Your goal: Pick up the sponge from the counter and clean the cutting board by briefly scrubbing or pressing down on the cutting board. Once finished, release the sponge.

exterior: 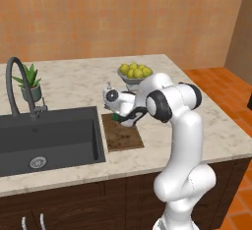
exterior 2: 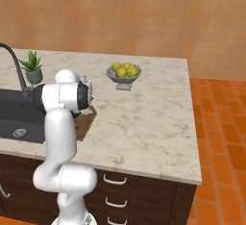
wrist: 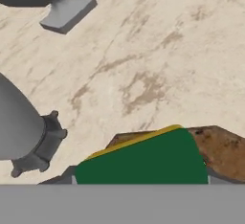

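Green-topped sponge point(wrist: 143, 158) block on speckled cutting board point(wrist: 222, 151).

The white robot arm point(exterior: 182, 140) bends down over the far end of the brown cutting board point(exterior: 122, 134) on the counter point(exterior: 74, 84), next to the black sink point(exterior: 49, 138) with its curved tap point(exterior: 17, 84), a small green plant point(exterior: 30, 80), and a bowl of lemons point(exterior: 135, 72) behind.

My arm was bent forward and low, elbow raised. My gripper point(exterior: 118, 117) pointed down, and I could not tell how wide my jaws stood.
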Controlling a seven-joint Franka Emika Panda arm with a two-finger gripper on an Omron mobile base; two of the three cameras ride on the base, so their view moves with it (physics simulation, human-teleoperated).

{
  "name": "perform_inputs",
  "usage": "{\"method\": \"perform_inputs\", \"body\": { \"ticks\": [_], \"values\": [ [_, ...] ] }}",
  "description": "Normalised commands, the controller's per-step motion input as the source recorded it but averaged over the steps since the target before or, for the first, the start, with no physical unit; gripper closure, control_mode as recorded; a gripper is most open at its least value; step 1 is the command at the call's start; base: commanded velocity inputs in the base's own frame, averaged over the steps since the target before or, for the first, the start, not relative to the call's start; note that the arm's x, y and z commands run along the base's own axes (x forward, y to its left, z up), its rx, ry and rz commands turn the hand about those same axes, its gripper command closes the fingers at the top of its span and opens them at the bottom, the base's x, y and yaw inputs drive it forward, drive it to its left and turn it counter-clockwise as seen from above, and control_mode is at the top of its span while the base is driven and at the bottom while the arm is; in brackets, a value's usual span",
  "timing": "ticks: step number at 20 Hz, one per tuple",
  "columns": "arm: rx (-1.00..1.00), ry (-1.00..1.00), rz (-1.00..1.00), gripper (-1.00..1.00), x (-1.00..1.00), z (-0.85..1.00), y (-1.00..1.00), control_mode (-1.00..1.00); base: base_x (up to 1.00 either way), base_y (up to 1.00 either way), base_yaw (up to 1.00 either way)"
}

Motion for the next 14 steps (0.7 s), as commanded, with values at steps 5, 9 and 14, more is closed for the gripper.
{"method": "perform_inputs", "body": {
  "ticks": [5, 9, 14],
  "values": [
    [-0.02, -0.35, 0.09, 1.0, -0.72, -0.71, 0.3, -1.0, 0.0, 0.0, 0.0],
    [0.0, -0.32, 0.16, 1.0, -0.46, -0.89, -0.06, -1.0, 0.0, 0.0, 0.0],
    [-0.02, -0.27, 0.13, 1.0, -0.61, -0.86, 0.21, -1.0, 0.0, 0.0, 0.0]
  ]
}}
